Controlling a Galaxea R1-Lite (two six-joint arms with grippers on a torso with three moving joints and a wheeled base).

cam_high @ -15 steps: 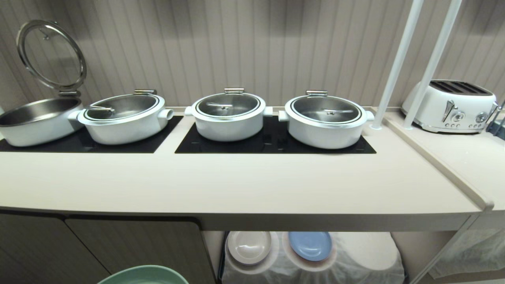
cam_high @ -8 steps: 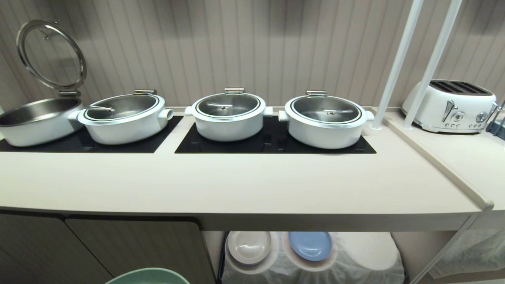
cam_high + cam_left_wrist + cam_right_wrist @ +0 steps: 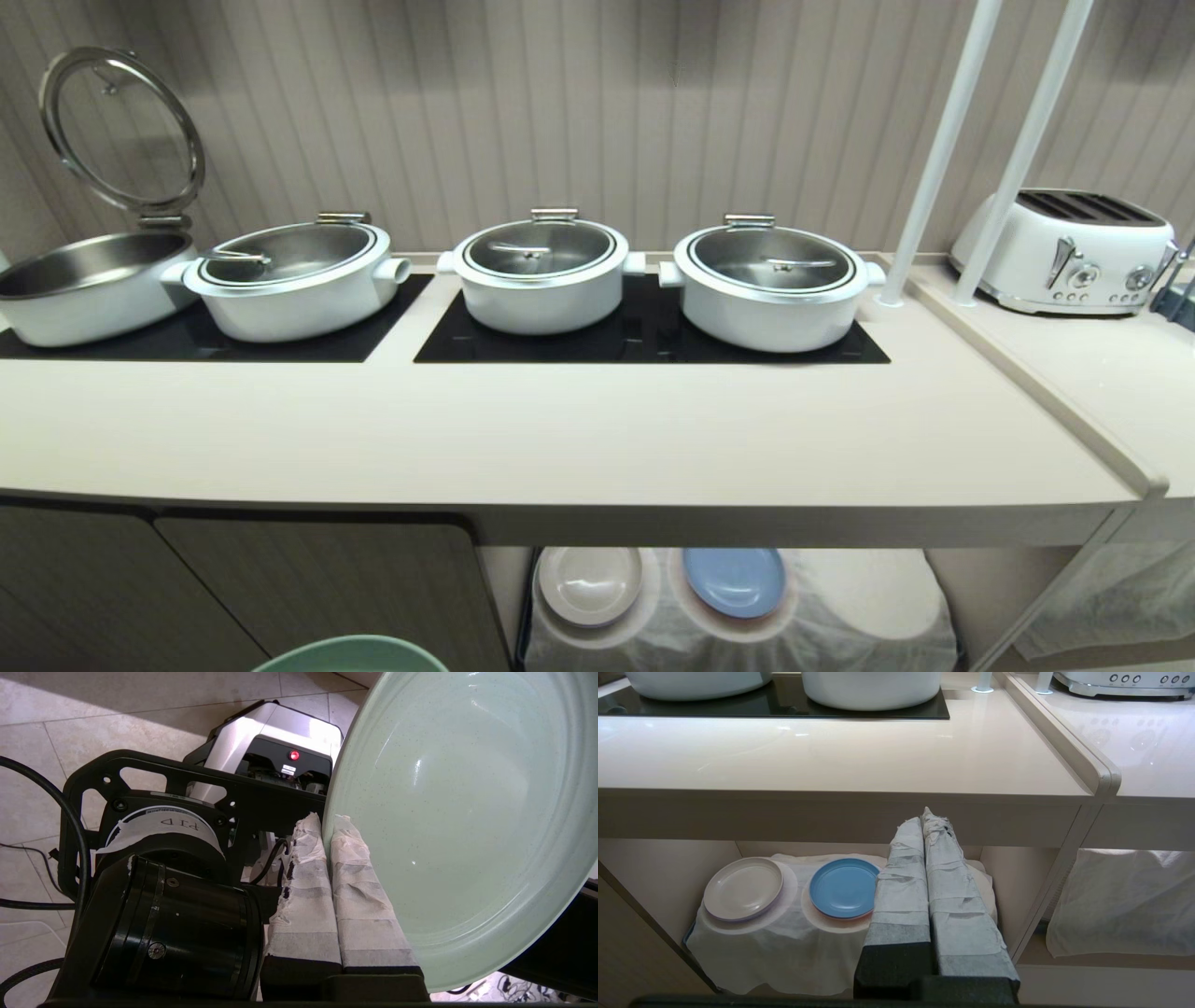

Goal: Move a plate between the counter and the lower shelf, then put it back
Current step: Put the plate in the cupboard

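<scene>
Counter point(image 3: 597, 439) bare before four pots point(image 3: 541, 275).

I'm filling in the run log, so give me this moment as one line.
left gripper: shut on plate, below counter edge | right gripper: shut, empty, facing lower shelf | plate: off both surfaces
</scene>
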